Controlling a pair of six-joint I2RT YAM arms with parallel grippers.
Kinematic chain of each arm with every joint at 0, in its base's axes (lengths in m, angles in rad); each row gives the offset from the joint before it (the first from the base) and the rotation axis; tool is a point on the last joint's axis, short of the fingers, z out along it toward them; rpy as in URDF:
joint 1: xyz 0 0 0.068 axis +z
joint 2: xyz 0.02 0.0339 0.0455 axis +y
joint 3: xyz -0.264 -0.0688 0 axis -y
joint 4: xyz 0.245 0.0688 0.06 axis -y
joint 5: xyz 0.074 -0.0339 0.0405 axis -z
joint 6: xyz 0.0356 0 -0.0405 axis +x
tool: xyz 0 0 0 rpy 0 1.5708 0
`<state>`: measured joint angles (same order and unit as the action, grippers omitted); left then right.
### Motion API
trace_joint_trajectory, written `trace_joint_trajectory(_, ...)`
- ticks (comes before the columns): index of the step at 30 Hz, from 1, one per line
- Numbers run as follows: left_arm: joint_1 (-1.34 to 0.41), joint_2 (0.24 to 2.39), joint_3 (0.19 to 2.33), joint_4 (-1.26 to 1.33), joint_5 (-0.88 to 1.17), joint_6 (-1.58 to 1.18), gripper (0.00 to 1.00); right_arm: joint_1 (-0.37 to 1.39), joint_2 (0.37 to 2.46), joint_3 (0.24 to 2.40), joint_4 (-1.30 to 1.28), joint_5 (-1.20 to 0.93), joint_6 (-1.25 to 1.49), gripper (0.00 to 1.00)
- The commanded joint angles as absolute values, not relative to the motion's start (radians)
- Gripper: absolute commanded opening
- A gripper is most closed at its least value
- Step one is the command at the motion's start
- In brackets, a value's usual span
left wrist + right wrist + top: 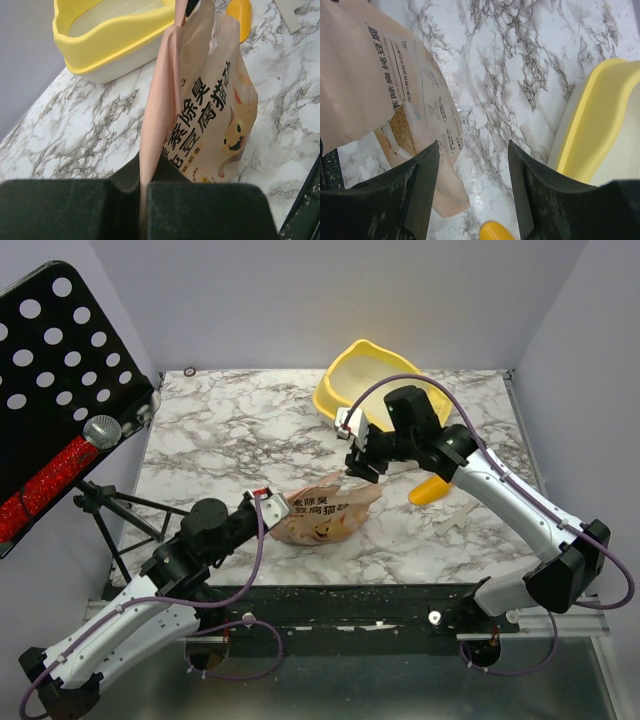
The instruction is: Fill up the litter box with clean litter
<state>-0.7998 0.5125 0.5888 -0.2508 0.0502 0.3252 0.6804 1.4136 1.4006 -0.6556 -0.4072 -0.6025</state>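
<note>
The pale-yellow litter box stands at the table's back right; its pale inside shows no litter. Some clean litter is in view inside the bag's opening. A tan printed paper bag lies at the table's front middle. My left gripper is shut on the bag's left edge, which is pinched flat between the pads. My right gripper is open above the bag's right end; in the right wrist view the bag lies under the left finger and the litter box is to the right.
A small yellow-orange scoop lies right of the bag, under the right arm. A white scrap lies near the front right. A black perforated stand and a microphone overhang the table's left edge.
</note>
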Motion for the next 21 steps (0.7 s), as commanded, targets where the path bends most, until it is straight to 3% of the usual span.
trace_joint_trajectory(1, -0.798, 0.482, 0.581, -0.118, 0.089, 0.327, 0.0, 0.675, 1.48, 1.474, -0.781, -0.486, -0.69, 0.66)
trace_joint_trajectory(8, -0.796, 0.453, 0.557, -0.101, 0.112, 0.322, 0.0, 0.654, 1.543, 1.52, -0.873, -0.63, -0.749, 0.7)
trace_joint_trajectory(21, -0.798, 0.439, 0.554, -0.086, 0.164, 0.305, 0.0, 0.652, 1.557, 1.459, -0.916, -0.695, -0.781, 0.7)
